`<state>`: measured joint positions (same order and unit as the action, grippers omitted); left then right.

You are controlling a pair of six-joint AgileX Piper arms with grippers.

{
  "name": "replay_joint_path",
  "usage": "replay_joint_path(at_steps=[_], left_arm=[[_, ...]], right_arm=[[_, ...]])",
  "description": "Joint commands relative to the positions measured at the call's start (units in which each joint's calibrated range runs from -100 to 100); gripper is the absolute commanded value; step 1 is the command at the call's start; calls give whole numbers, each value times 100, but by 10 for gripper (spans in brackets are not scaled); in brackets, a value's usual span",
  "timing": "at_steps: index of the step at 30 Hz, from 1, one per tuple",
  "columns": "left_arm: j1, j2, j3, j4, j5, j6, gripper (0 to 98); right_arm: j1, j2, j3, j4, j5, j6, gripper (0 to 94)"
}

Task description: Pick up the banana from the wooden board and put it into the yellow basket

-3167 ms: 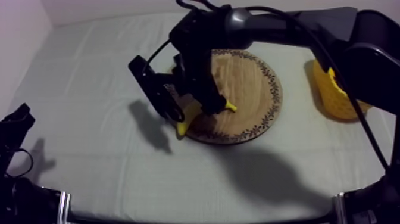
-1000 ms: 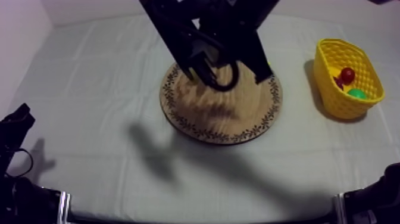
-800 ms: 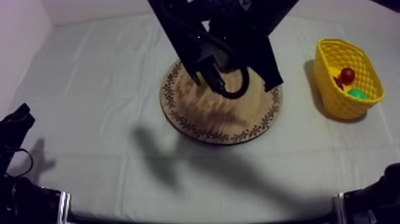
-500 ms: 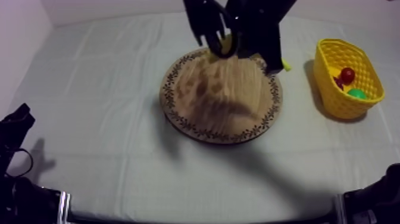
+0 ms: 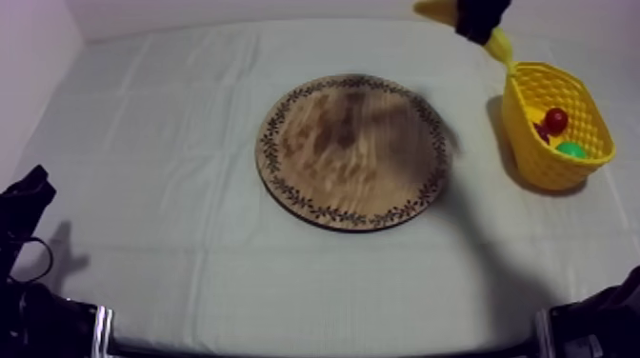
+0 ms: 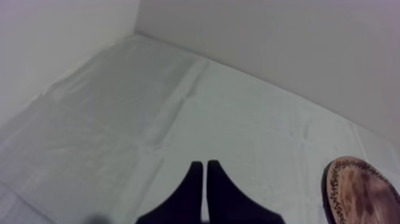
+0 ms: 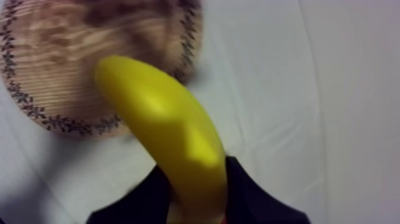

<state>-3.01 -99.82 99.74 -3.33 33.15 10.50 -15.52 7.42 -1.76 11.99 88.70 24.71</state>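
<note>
The yellow banana (image 7: pixel 172 137) sits crosswise between the black fingers of my right gripper (image 7: pixel 199 193), which is shut on it. In the top view that gripper (image 5: pixel 481 14) is high at the back right, just behind the yellow basket's (image 5: pixel 522 143) rear rim. The banana's (image 5: pixel 499 44) tip pokes out towards the basket. The round wooden board (image 5: pixel 352 152) lies bare in the middle of the table. My left gripper (image 6: pixel 205 179) is shut on nothing, its fingers together as a narrow wedge over the cloth, and it rests low at the left (image 5: pixel 24 205).
A small red fruit (image 5: pixel 555 120) and a green toy fruit (image 5: pixel 571 149) lie inside the basket. The board's patterned rim (image 6: pixel 339 190) is well to the right of my left gripper. The back wall runs close behind the basket.
My right arm has carried the banana up off the board and away to the back right, towards the basket. The board now lies uncovered. The left arm has not moved.
</note>
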Motion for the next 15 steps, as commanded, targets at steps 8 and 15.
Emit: replay_joint_path(at_steps=[8, 15], left_arm=[[1, 0, 3, -2, 0, 0, 1], [1, 0, 3, -2, 0, -2, 1]], right_arm=[[1113, 28, -12, 33, 99, -284, 178], [1631, -21, 165, 5, 174, -481, 180]])
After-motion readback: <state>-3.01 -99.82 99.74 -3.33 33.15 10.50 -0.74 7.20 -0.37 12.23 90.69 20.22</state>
